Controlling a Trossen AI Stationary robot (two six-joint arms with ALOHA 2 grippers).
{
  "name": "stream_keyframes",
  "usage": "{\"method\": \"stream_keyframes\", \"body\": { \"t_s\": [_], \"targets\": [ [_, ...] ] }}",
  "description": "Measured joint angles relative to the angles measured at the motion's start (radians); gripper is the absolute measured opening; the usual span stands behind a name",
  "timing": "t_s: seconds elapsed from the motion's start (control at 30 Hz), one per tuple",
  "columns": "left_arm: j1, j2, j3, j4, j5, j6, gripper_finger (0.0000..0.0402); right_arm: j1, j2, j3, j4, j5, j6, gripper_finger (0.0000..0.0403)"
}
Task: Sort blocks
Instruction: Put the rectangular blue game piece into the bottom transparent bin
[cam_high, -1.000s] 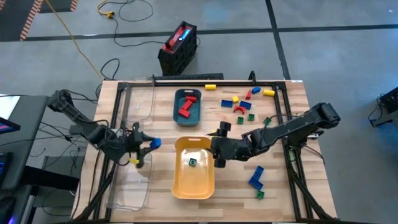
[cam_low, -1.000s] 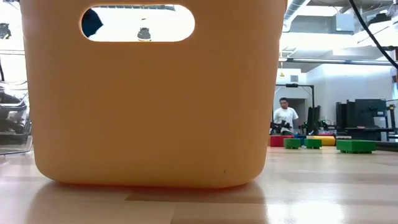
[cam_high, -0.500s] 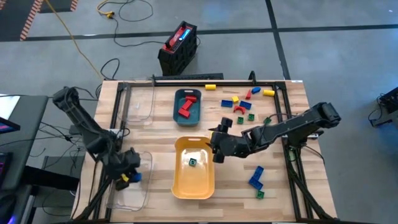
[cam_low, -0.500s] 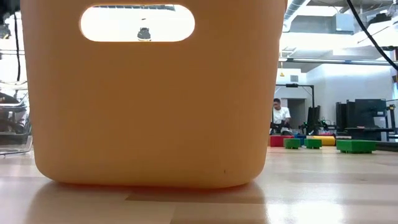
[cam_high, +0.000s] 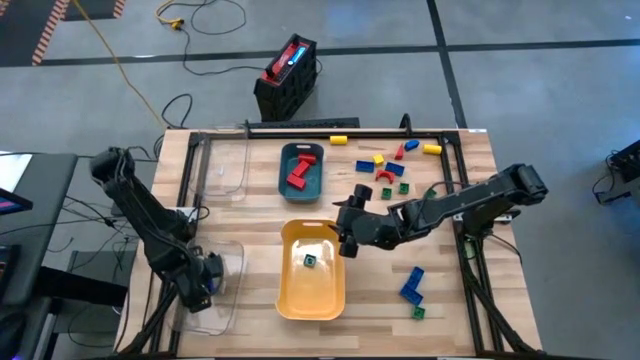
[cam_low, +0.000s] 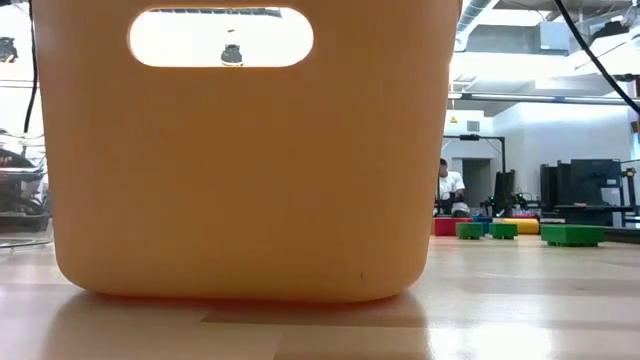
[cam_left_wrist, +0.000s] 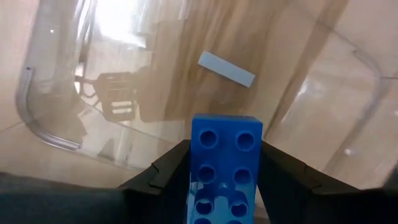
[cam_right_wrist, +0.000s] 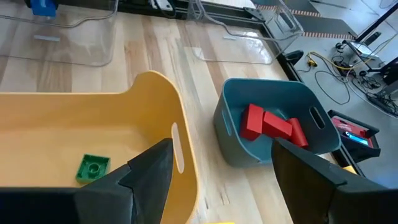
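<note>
Over the clear tray (cam_high: 222, 290) at eight o'clock on the desk (cam_high: 260, 215): left fingers (cam_left_wrist: 168, 171) pinching a blue block (cam_left_wrist: 224, 162); release too near the rim risks a bounce-out. Right fingers (cam_right_wrist: 155, 171) spread, empty, above the yellow tray (cam_high: 310, 270) holding a green block (cam_right_wrist: 93, 167).

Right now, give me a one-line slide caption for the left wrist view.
Left gripper holding a blue block between its jaws above the clear tray.

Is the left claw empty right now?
No, the left wrist view shows a blue block sitting between the left claw's fingers above the clear tray.
</note>
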Motion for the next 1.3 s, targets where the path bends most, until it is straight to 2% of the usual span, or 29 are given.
{"method": "stream_keyframes", "body": {
  "t_s": [0.27,0.5,0.6,0.7,0.87,0.97,1.1,1.2,1.3],
  "targets": [
    [0.0,-0.004,0.0,0.007,-0.046,-0.033,0.0164,0.0,0.0,0.011,-0.001,-0.004,-0.008,0.0279],
    [0.015,-0.004,0.0,0.007,-0.056,-0.038,0.021,0.002,0.0,0.011,-0.007,-0.005,-0.011,0.0279],
    [0.034,-0.004,0.0,0.008,-0.028,-0.018,0.0231,0.009,-0.001,0.011,-0.022,-0.007,-0.019,0.0279],
    [0.052,-0.004,0.008,0.009,0.03,0.005,0.0239,0.035,-0.025,0.011,-0.072,-0.004,-0.025,0.0278],
    [0.052,-0.009,0.125,-0.001,0.023,0.099,0.0229,0.083,-0.069,0.013,-0.281,-0.018,0.066,0.0276],
    [0.052,-0.01,0.231,-0.02,-0.062,0.218,0.0219,0.078,-0.07,0.013,-0.492,-0.126,0.201,0.0276],
    [0.055,-0.01,0.35,-0.103,-0.252,0.37,0.0209,0.085,-0.054,0.012,-0.612,-0.313,0.404,0.0276],
    [0.064,-0.01,0.411,-0.166,-0.422,0.48,0.0204,0.134,-0.032,-0.001,-0.657,-0.354,0.501,0.0276],
    [0.069,-0.011,0.438,-0.203,-0.644,0.569,0.0204,0.2,-0.014,-0.002,-0.698,-0.363,0.607,0.0276]
  ]
}}
